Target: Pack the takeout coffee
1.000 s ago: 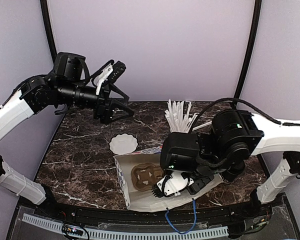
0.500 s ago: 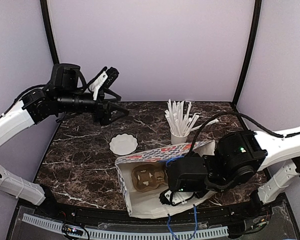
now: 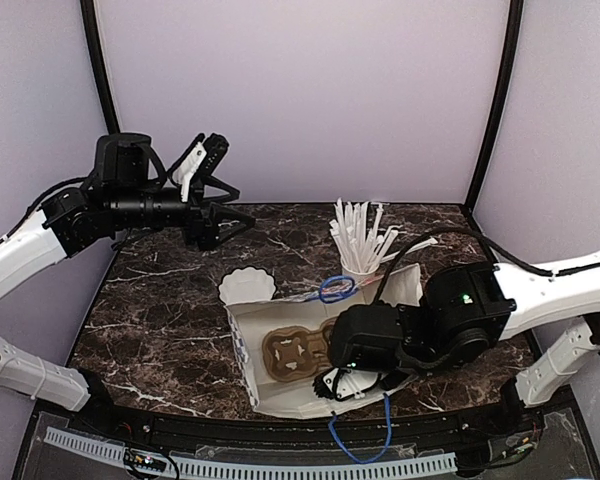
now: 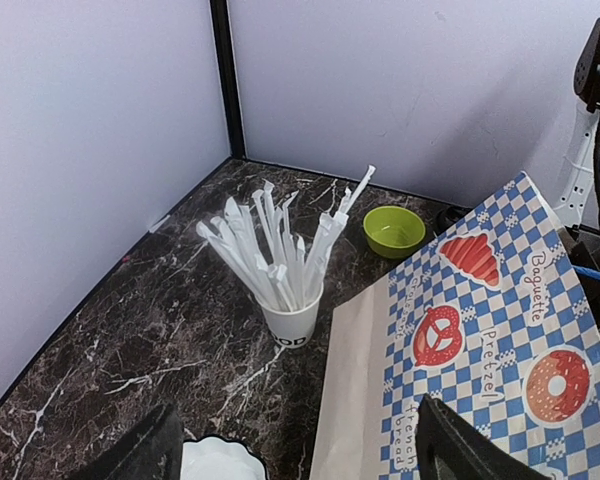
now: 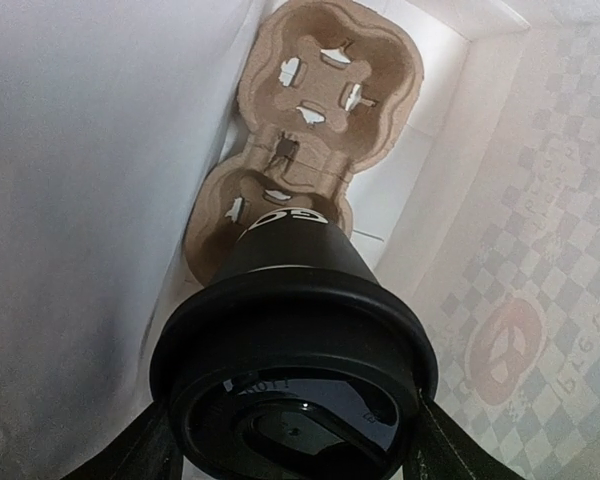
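One black takeout cup (image 5: 295, 300) with its black lid (image 5: 293, 400) sits between my right gripper's (image 5: 295, 445) fingers, which are shut on it just below the lid. Its base rests at the near slot of the brown pulp cup carrier (image 5: 315, 120) on the floor of the open paper bag (image 3: 280, 400). In the top view my right gripper (image 3: 342, 382) is inside the bag. The carrier's far slot is empty. The second black cup is out of view. My left gripper (image 3: 218, 190) is open and empty, held high above the table's back left.
A white cup of straws (image 3: 358, 262) stands behind the bag, also in the left wrist view (image 4: 290, 315). A lime-green bowl (image 4: 394, 230) lies beyond it. A white scalloped dish (image 3: 247, 287) sits left of the bag. The near blue bag handle hangs down over the front.
My right arm has moved slightly lower in the bag with the cup. The bag's far side has stood up and opened. My left arm has drawn back slightly to the left.
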Controlling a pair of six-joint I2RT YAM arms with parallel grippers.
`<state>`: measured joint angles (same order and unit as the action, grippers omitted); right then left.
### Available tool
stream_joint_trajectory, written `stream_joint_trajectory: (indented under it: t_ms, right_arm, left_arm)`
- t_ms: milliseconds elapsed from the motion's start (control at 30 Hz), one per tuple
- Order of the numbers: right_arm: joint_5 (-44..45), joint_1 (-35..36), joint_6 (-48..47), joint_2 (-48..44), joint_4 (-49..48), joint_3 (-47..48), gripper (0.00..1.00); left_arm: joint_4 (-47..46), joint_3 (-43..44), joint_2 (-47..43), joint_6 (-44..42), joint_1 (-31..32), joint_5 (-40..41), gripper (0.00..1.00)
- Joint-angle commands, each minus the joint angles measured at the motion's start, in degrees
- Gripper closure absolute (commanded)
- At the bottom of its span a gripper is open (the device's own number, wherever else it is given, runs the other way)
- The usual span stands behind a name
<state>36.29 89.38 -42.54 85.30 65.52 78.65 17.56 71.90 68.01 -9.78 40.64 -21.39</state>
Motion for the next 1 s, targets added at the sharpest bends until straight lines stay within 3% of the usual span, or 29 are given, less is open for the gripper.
stream_joint_trajectory:
  t_ms: [0,600,967]
  right_arm:
    - [-2.34,-0.09,-0.90,-2.58,-2.22,-2.38,0.63]
    - [1.71,-0.17,-1.44,-3.34,-8.20,-7.46,0.63]
    - [-1.81,-2.08,-0.95,-2.18,-7.27,-7.15,0.63]
  left_arm:
    - [-2.14,-0.94,-1.88,0.46,-0.39,-0.83,0.18]
    - [-3.14,-2.73,-2.77,0.61,-0.56,-1.73,0.17]
    - [-3.15,-3.24,-3.05,0.14,-0.59,-1.32,0.17]
